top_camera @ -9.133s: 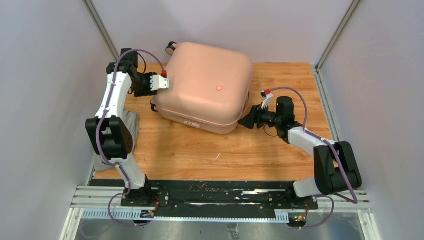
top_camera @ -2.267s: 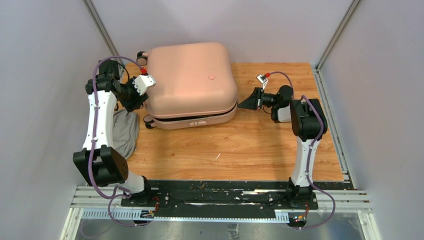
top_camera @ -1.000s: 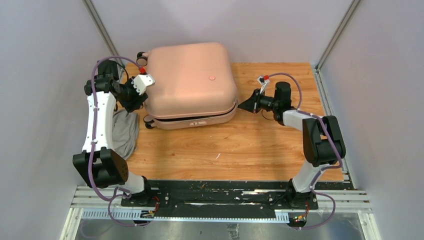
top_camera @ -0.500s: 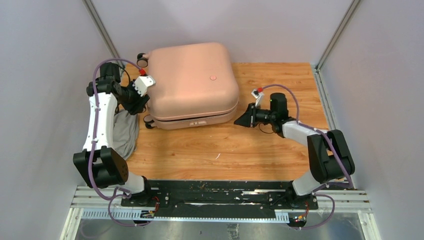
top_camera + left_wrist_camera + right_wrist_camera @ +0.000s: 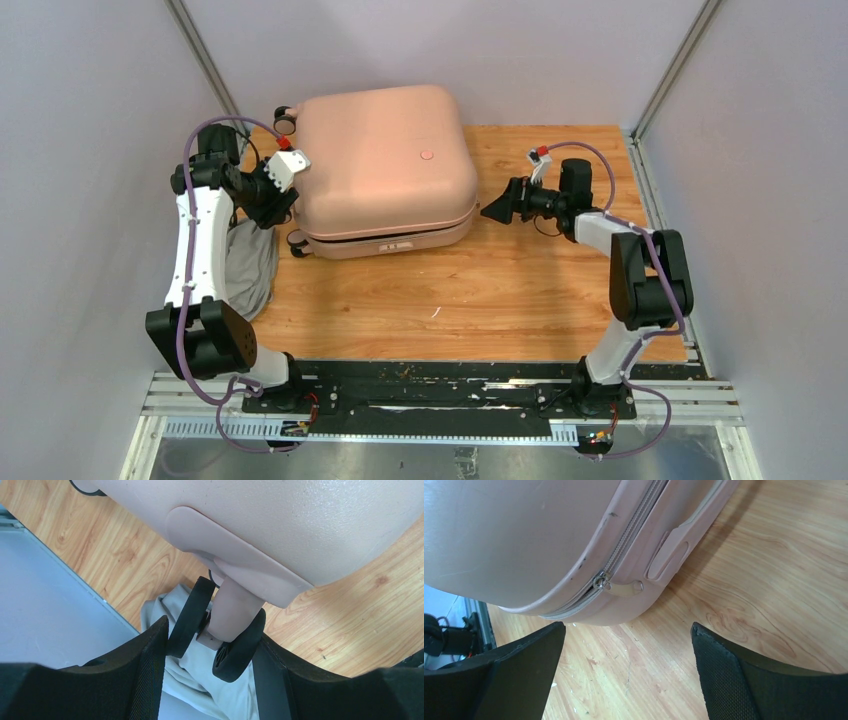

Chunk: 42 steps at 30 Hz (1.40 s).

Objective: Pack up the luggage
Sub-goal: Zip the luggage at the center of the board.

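- Suitcase (image 5: 385, 165): not fully closed, lying flat on the wooden table (image 5: 480, 290), towards its far left
- Left gripper (image 5: 210, 635): at the suitcase's near-left corner; fingers clamped on a twin wheel (image 5: 189, 617)
- Right gripper (image 5: 628, 626): just beside the suitcase's right side, not touching; fingers wide apart, holding nothing; facing the zip pull (image 5: 621, 586)
- Grey cloth (image 5: 250, 265): left of the suitcase

Partly zipped luggage (image 5: 524, 535) rests on the wooden table (image 5: 749, 580), its zipper pull (image 5: 621, 586) before the right gripper (image 5: 626, 630), jaws wide apart.
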Available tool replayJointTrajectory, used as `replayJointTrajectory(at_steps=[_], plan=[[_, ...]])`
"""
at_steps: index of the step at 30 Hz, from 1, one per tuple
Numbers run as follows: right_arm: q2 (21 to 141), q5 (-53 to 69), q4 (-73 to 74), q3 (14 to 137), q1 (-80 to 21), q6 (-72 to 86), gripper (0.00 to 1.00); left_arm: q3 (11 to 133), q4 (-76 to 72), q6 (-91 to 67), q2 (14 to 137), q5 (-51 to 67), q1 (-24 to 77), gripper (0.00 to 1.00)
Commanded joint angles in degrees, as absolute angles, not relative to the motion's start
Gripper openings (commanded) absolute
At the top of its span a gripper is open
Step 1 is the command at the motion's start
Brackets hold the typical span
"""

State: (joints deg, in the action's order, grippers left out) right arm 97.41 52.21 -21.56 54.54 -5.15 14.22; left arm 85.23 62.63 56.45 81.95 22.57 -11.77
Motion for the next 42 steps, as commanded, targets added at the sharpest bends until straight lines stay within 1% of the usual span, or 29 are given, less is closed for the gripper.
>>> replayJointTrajectory(at_steps=[1,3,8,10,21,31,35,38,40,42], plan=[[102.6,61.7,-24.2,58.0,-4.3,12.3,1.0,88.1,56.1,51.0,79.3,22.1,-12.6,0.0],[103.8,62.8,-25.9,58.5,-4.3,12.4,0.99,88.3,56.1,51.1,79.4,22.0,-12.5,0.0],[106.5,66.0,-25.5,60.4,-4.4,11.4,0.81,88.5,56.1,51.2,79.5,21.7,-12.5,0.0],[107.0,66.8,-27.6,60.1,-4.5,12.2,0.76,88.6,56.1,51.2,79.7,21.7,-12.6,0.0],[112.1,70.7,-39.4,62.9,-5.2,20.2,0.69,88.9,56.1,51.5,80.0,21.2,-12.6,0.0],[117.2,73.6,-50.7,65.7,-5.7,29.3,0.56,89.4,56.1,51.9,80.0,20.7,-12.4,0.0],[119.4,75.7,-58.9,65.3,-5.7,35.4,0.55,89.6,56.1,51.7,80.2,20.7,-12.3,0.0],[121.8,76.9,-68.7,65.1,-5.7,43.5,0.52,89.6,56.1,51.7,80.1,20.4,-12.0,0.0],[123.8,77.8,-81.6,65.3,-5.7,52.0,0.51,89.5,56.1,51.6,80.1,20.2,-11.7,0.0],[126.1,78.4,-89.6,66.3,-5.7,60.4,0.5,89.3,56.1,51.6,80.0,20.0,-11.4,0.0]])
